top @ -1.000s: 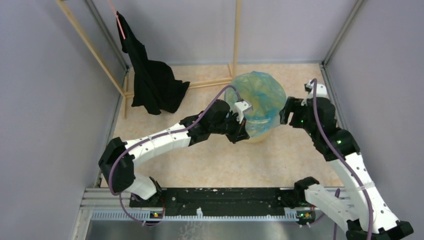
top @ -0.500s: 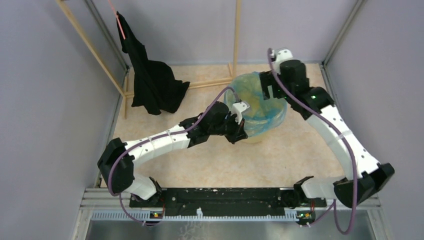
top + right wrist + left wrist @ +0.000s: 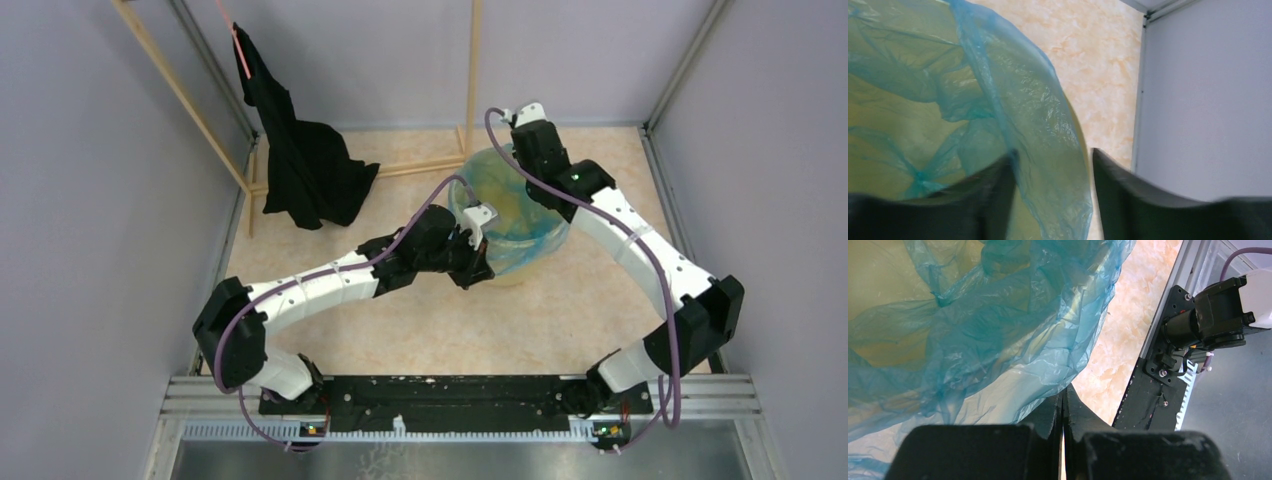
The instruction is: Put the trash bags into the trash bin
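The left fingers point(image 3: 1048, 415) are pressed together on the lower edge of the light-blue trash bag point(image 3: 998, 340), and its film spreads above them and to their left. The right fingers point(image 3: 993, 200) stand apart, with a fold of the bag between them. The bag lies draped over the yellow trash bin point(image 3: 522, 272), which stands on the counter point(image 3: 420, 320) between the 2 pairs of fingers

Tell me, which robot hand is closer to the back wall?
Right. The right gripper is at the far rim of the bin, toward the back wall; the left gripper is at its near side.
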